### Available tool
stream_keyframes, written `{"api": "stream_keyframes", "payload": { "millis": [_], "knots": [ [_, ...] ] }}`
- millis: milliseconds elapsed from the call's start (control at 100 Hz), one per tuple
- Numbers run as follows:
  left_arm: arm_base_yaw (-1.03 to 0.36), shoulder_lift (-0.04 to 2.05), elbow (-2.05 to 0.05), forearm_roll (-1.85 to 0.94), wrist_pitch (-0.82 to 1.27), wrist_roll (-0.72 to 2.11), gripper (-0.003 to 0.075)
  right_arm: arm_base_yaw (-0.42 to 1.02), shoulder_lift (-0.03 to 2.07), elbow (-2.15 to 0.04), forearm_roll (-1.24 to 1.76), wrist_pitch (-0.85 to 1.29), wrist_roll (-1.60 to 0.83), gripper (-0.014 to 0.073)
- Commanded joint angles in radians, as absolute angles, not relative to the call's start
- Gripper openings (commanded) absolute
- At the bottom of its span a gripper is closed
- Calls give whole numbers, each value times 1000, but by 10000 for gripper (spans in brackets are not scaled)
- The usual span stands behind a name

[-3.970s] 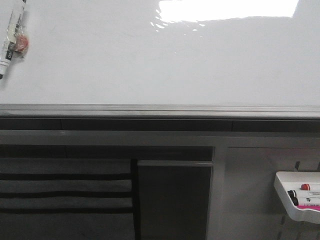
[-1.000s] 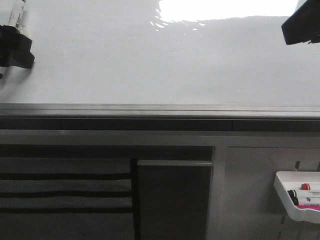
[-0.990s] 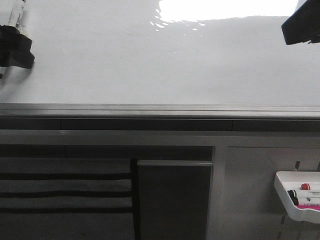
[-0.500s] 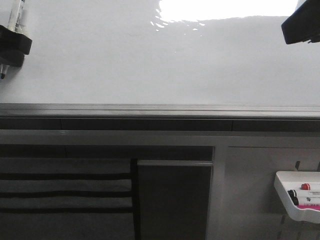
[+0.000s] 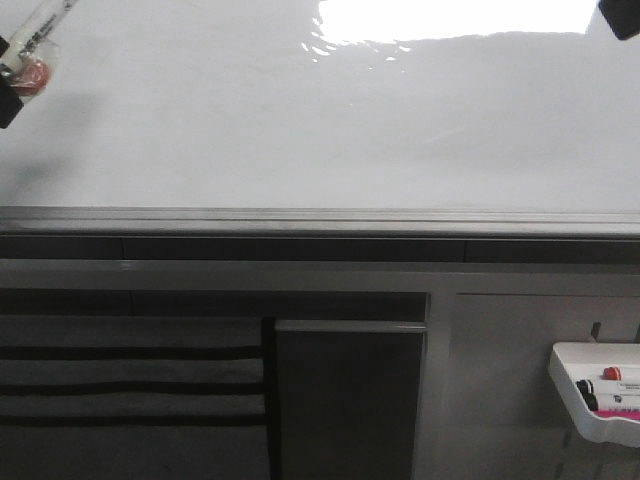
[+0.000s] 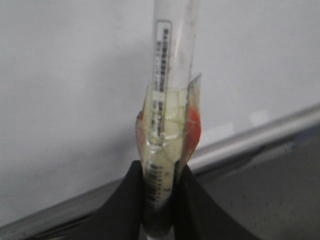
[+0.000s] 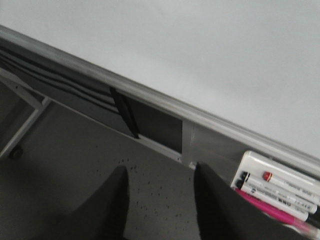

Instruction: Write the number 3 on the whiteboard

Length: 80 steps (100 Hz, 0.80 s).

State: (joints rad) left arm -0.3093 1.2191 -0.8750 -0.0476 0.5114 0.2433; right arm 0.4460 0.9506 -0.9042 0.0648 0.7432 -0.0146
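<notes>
Left gripper [image 6: 159, 200] clamps marker [image 6: 170, 100]; barcode label on barrel, print unreadable. Right gripper [image 7: 160, 200] jaws apart, holding nothing. Whiteboard [image 5: 300, 130] bears no mark.

**Whiteboard, its edge strip, and the marker tray below**

The whiteboard [image 5: 300, 130] is a glossy white surface that fills everything above the grey metal edge strip [image 5: 320, 218], which runs level across the whole front view. A bright patch of glare [image 5: 455, 18] sits well above the strip, toward its right half. A white-bodied marker [image 5: 35, 35] shows over the board high above the strip's left end; whether it touches the surface cannot be told. Below the strip's right end, a small white tray [image 5: 565, 385] hangs on a grey panel. It holds a red-capped marker [image 5: 620, 374], two black-capped ones [image 5: 590, 400] and a pink one [image 5: 622, 410], lying side by side.
</notes>
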Motion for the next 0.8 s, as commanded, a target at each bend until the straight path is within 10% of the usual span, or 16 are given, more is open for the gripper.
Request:
{"api": "stream_keyframes", "payload": {
  "millis": [0,310,790],
  "knots": [
    [-377,1185,-969,-98,660,358,-20,445,985,-977,90,785,-38,272],
    [-611,1185,-1066,-457,836,907,-20,447,1145,-1106,484,928,-600,272],
    [-689,1193,-1066,-472,808,972,-20,538,1221,-1152,742,862,-1207,272]
  ]
}}
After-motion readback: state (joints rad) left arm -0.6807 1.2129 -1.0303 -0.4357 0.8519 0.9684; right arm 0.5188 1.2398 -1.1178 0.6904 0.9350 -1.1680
